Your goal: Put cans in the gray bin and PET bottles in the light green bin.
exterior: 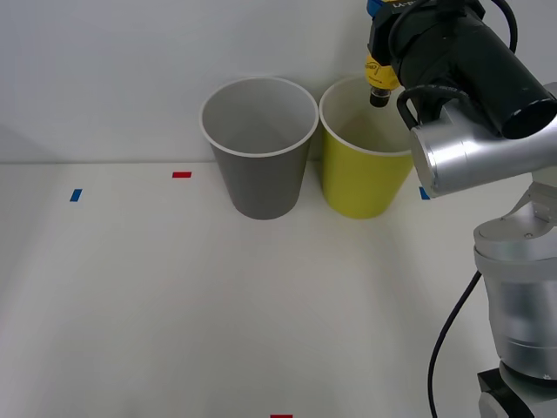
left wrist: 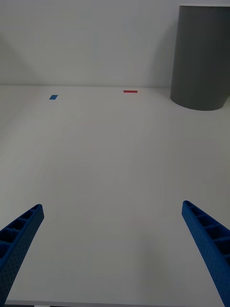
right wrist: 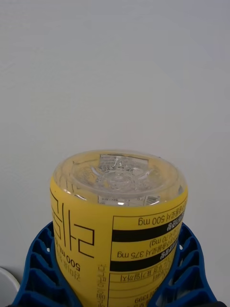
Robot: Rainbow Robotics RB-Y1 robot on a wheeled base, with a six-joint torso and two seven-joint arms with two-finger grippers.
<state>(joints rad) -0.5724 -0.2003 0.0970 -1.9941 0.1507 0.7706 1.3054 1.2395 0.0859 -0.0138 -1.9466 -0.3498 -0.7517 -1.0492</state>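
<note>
The right gripper point(right wrist: 115, 288) holds the PET bottle point(exterior: 379, 80) cap-down, its blue fingers point(right wrist: 36, 268) clamped around the yellow label. The bottle hangs above the light green bin point(exterior: 361, 170), over about the middle of its mouth, with the gray bin point(exterior: 259, 157) standing just beside it. This looks like the drop-off step: the next move calls for releasing the bottle so it falls inside. The left gripper point(left wrist: 112, 249) waits spread wide over the table point(exterior: 174, 305), away from the light green bin.
</note>
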